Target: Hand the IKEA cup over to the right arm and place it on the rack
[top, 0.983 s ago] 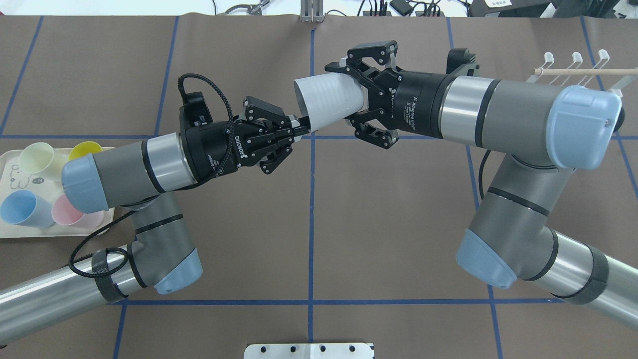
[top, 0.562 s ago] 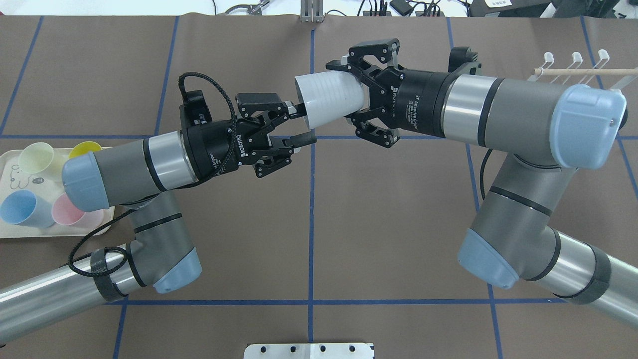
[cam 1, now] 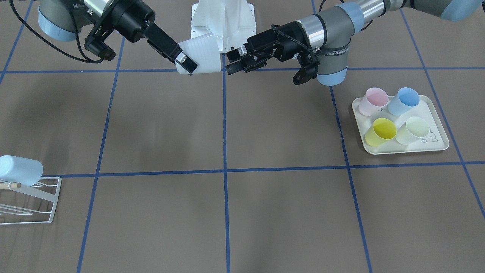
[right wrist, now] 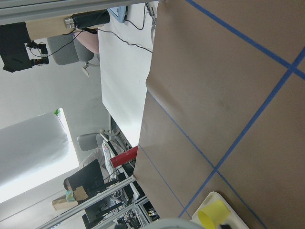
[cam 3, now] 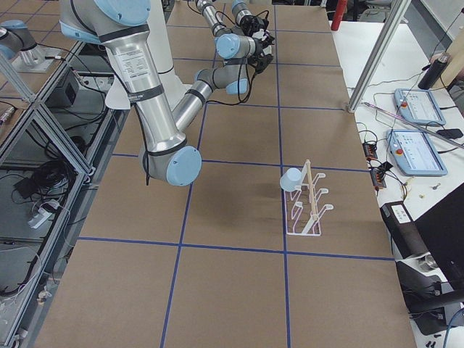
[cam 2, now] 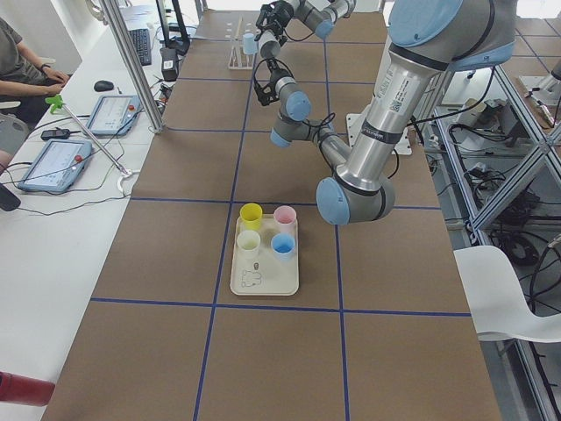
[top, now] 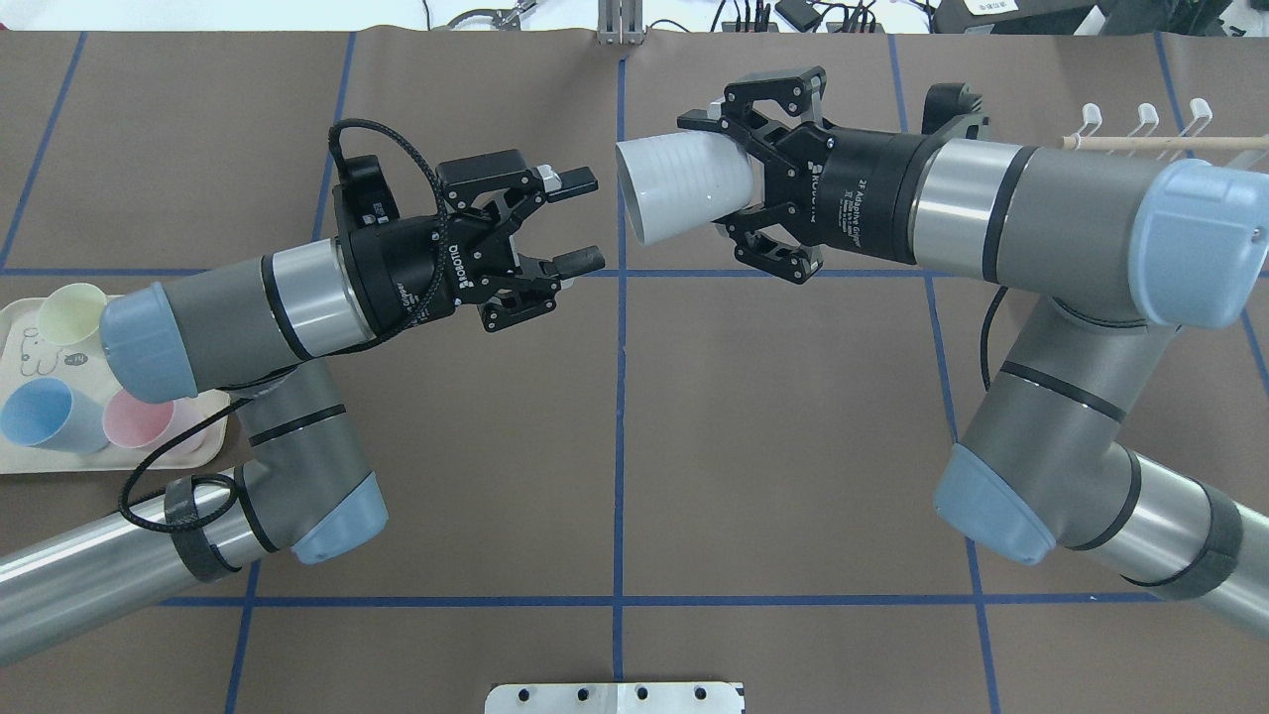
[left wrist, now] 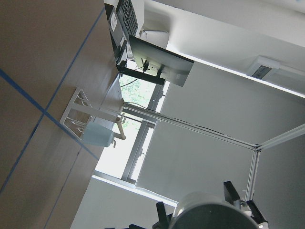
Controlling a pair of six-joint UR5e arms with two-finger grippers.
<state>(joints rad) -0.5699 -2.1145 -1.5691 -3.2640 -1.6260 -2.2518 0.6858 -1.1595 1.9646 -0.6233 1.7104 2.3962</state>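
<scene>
White ribbed cup [top: 679, 188]: held off the table [top: 793, 446] on its side, upper centre of the overhead view, with its open mouth turned toward the frame's left.

Right gripper [top: 734, 177]: clamped on the cup's base end. One finger lies along the cup's upper wall. The opposite finger is mostly hidden beneath the cup, so its contact is probable rather than plainly seen.

Left gripper [top: 580, 220]: fingers spread with nothing between them. It sits just left of the cup's mouth in the overhead view, with a visible gap to the rim.

Rack [cam 1: 30, 201]: white wire frame with a pale wooden peg, standing on the table at the lower left of the front-facing view, well apart from both grippers. A pale blue cup [cam 1: 19, 170] sits on the peg, tipped on its side.

Tray [cam 1: 401, 151]: cream, with a small drawing in one corner, at the right of the front-facing view. It holds four cups, mouths up, in two rows:
- pink cup [cam 1: 373, 100]
- blue cup [cam 1: 403, 100]
- yellow cup [cam 1: 380, 131]
- pale green cup [cam 1: 413, 129]

Table surface: brown covering marked off by blue tape lines.
</scene>
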